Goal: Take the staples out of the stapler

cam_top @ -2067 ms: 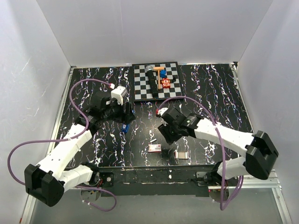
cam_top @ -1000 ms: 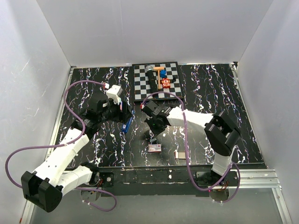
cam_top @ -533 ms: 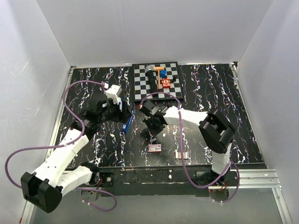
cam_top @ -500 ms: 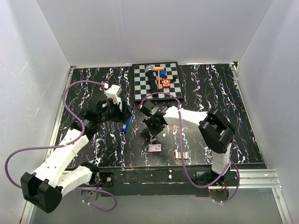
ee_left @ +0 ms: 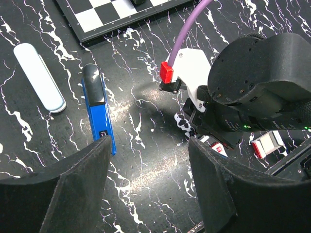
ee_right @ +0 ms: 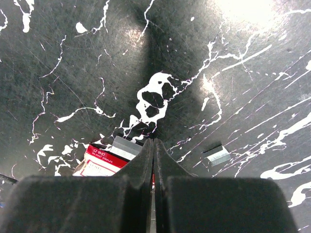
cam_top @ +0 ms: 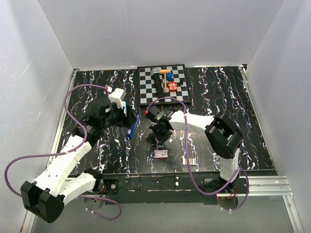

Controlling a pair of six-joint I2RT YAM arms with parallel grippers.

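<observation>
The blue stapler point(cam_top: 132, 125) lies flat on the black marbled table, its dark end pointing to the back; the left wrist view shows the stapler point(ee_left: 98, 114) just off my left finger. My left gripper point(cam_top: 125, 114) point(ee_left: 150, 194) hovers open beside it, with bare table between the fingers. My right gripper point(cam_top: 159, 141) point(ee_right: 153, 141) is shut, tips down close to the table, with nothing seen between them. A grey strip of staples point(ee_right: 127, 147) lies at its tips against a red-and-white box point(ee_right: 99, 160). A second strip of staples point(ee_right: 216, 154) lies to the right.
A pale blue elongated piece point(ee_left: 39, 77) lies left of the stapler. A checkerboard point(cam_top: 146, 94) at the back carries several small items. The red-and-white box point(cam_top: 161, 154) and another flat box point(cam_top: 188, 160) lie near the front edge. The right arm's wrist point(ee_left: 252, 92) stands close to my left gripper.
The right arm has swung left from the table's right side and lowered its shut gripper by the red-and-white box. My left gripper has drawn back slightly left of the stapler, still open.
</observation>
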